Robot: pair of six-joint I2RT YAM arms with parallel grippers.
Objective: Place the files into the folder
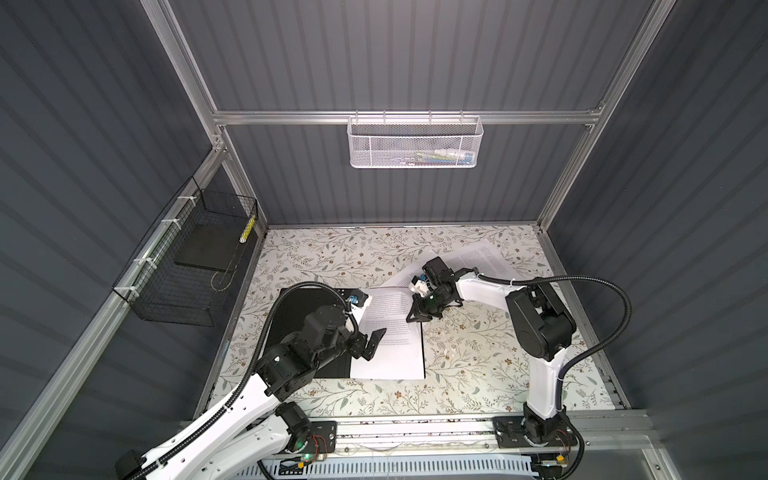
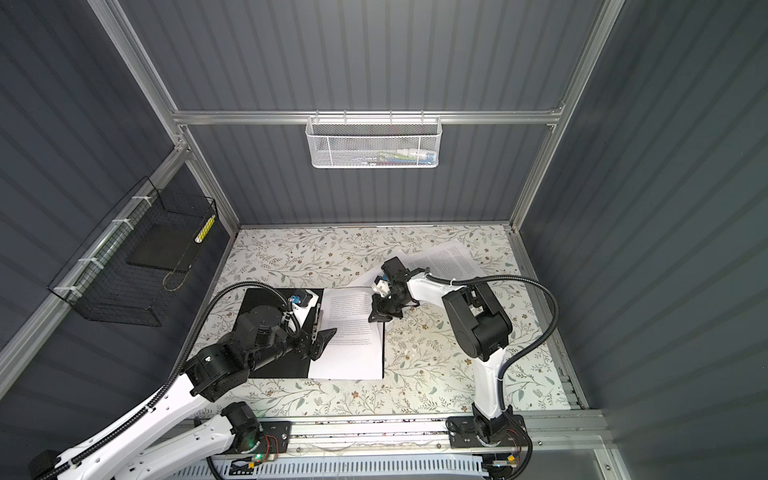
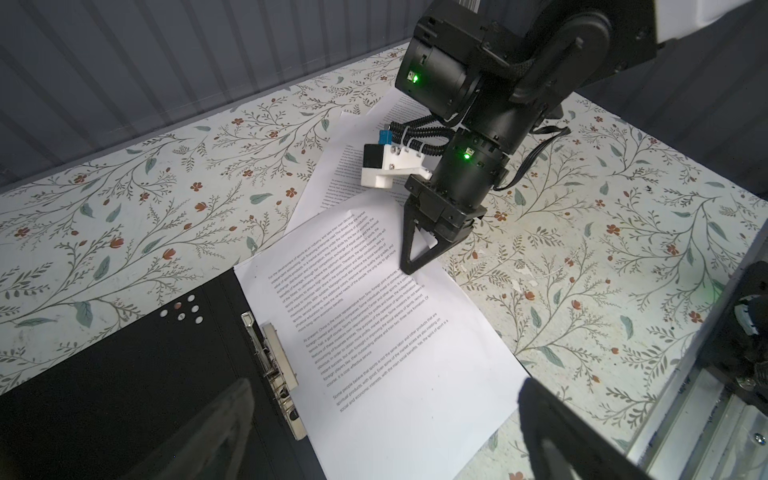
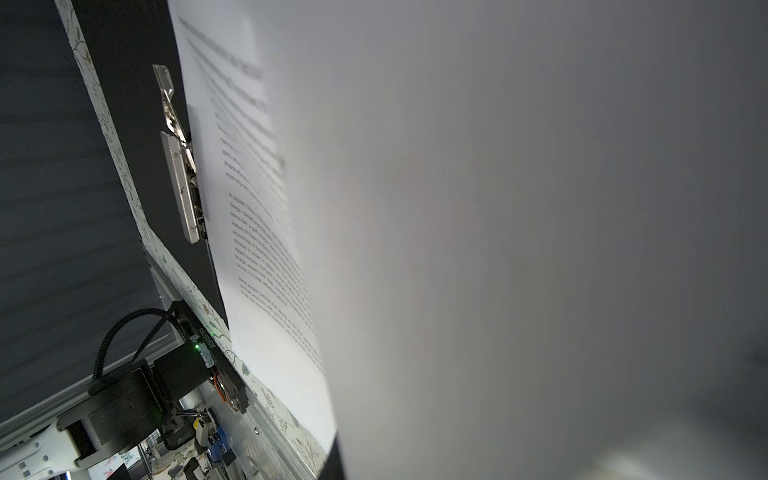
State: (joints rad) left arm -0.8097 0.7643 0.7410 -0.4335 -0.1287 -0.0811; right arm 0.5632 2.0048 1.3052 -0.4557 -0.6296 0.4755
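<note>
Right gripper (image 3: 409, 267) pinches the white printed paper sheet (image 3: 386, 345) by its outer long edge. Sheet lies lengthwise alongside the silver clip (image 3: 276, 365) of the flat black-lined folder (image 3: 124, 374). Left gripper (image 1: 371, 344), jaws spread and empty, hovers nearer the clip.

Dim enclosure; soft light fell brightest on the table (image 1: 478, 365). A close sheet (image 4: 540, 208) above the table was blurred grey.

Left arm (image 1: 249, 395) reaches in low from the left side, left claw (image 1: 371, 344) jaws spread wide. Right arm (image 1: 540, 320) folds toward centre, right claw (image 1: 417, 318) angled down, pinched on top sheet (image 3: 374, 332) edge.
</note>
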